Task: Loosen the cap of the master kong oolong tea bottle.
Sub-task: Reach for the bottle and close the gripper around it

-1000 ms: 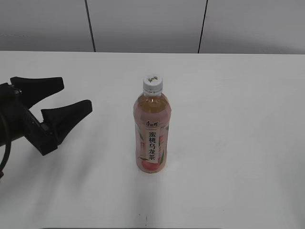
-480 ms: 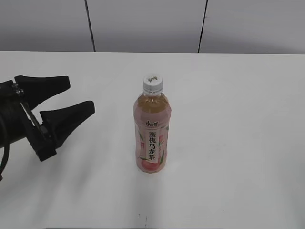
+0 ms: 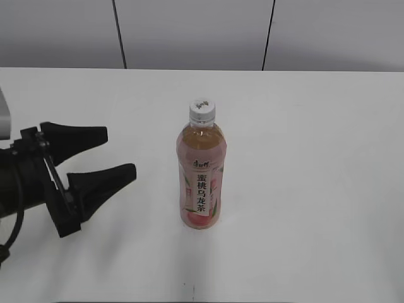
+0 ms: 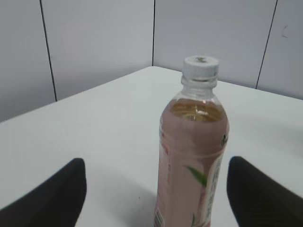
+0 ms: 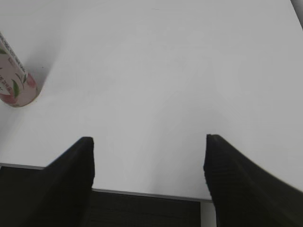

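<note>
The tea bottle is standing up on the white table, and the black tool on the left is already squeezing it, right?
Not quite. The tea bottle does stand upright on the white table, but the left tool is not squeezing it. The exterior view shows it open and apart from the bottle, off to the left with bare table between them. The left wrist view shows its fingers spread wide on either side of the bottle.

A bare test room or lab is showing here: a plain white worktop point(image 3: 315, 189) is filling the scene, and grey wall panels point(image 3: 189, 31) with dark seams are running along the far side.
</note>
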